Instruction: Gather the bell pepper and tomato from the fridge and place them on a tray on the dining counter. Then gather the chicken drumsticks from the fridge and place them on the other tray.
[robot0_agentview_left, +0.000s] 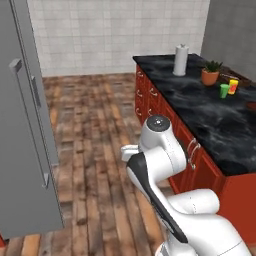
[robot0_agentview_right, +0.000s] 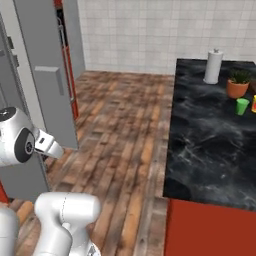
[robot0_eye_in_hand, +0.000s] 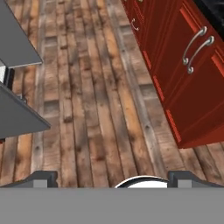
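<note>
Wooden floor (robot0_eye_in_hand: 100, 109) lies under the wide-open pincer (robot0_eye_in_hand: 111, 177), which holds nothing, and the big grey fridge (robot0_agentview_left: 22, 150) stands at nine o'clock.

Left base cam sits behind arm, looks forward and down: fridge (robot0_agentview_left: 25, 125) close on left, counter (robot0_agentview_left: 210, 110) on right. Right base cam, same height, counter (robot0_agentview_right: 210, 130) nearer. Both share plank floor (robot0_agentview_left: 95, 150), tiled wall. Hand cam faces down at floor, close by red cabinets (robot0_eye_in_hand: 183, 65).
</note>
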